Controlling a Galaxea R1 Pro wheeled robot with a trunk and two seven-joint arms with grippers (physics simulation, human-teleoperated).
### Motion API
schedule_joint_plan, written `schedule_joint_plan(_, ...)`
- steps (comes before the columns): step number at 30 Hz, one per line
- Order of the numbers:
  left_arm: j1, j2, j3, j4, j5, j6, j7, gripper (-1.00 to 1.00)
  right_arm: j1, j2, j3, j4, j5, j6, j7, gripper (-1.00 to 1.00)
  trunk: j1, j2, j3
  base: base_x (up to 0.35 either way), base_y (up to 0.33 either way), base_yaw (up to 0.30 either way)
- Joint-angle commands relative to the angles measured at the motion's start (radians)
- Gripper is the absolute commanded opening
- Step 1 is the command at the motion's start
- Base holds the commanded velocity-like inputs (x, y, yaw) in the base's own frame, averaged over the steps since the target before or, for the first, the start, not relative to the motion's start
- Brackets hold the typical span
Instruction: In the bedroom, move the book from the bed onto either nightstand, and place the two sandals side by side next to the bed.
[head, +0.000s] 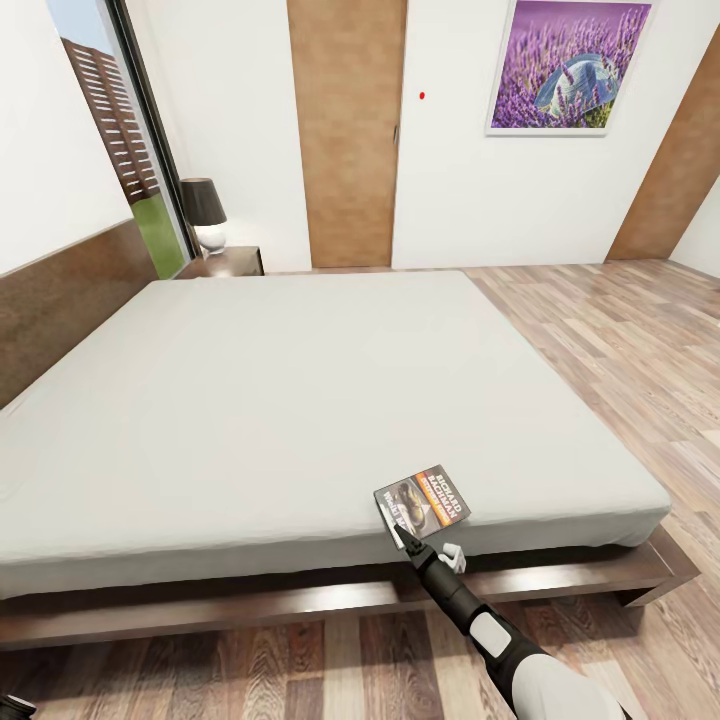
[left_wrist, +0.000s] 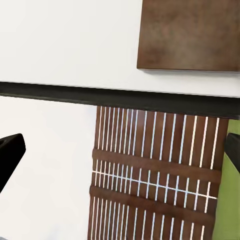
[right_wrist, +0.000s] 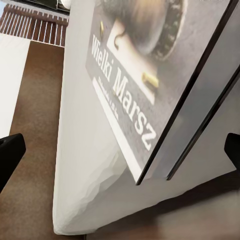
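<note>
The book (head: 424, 502), with a grey-and-dark cover and an orange band, lies on the light-grey bed (head: 300, 400) right at the mattress's front edge. My right gripper (head: 428, 543) reaches up from below that edge, open, with the book's near end between its spread fingers. The right wrist view shows the book (right_wrist: 150, 85) close up and the two black fingertips (right_wrist: 10, 156) far apart on either side of it. A nightstand (head: 228, 262) stands at the bed's far left corner. My left gripper (left_wrist: 120, 152) is open and holds nothing. The sandals are out of view.
A dark-shaded lamp (head: 204, 212) stands on the nightstand, beside the tall window (head: 120, 150). The dark headboard (head: 60, 310) runs along the left. Wood-plank floor (head: 620, 340) stretches to the right of the bed. A tan door (head: 348, 130) and a lavender picture (head: 568, 65) are on the far wall.
</note>
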Motion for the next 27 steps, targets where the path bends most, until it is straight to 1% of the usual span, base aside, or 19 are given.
schedule_joint_plan(1,-0.001,0.001,-0.008,-0.001,0.010,0.011,0.007,1.00,0.000,0.001,-0.008,-0.003,0.006,0.009,0.004,1.00,0.000,0.000,-0.001,0.000,0.000,0.000)
schedule_joint_plan(10,-0.001,0.001,-0.008,-0.001,0.011,0.011,0.006,1.00,0.000,0.001,-0.008,-0.003,0.006,0.009,0.004,1.00,0.000,0.000,-0.001,0.000,0.000,0.000)
schedule_joint_plan(16,-0.001,0.001,-0.008,-0.001,0.011,0.011,0.006,1.00,0.000,0.001,-0.008,-0.004,0.006,0.009,0.004,1.00,0.023,-0.042,-0.020,0.000,0.000,0.000)
schedule_joint_plan(27,-0.001,0.001,-0.008,-0.001,0.011,0.011,0.005,1.00,0.000,0.001,-0.008,-0.005,0.006,0.009,0.004,1.00,0.023,-0.042,-0.020,0.000,0.000,0.000)
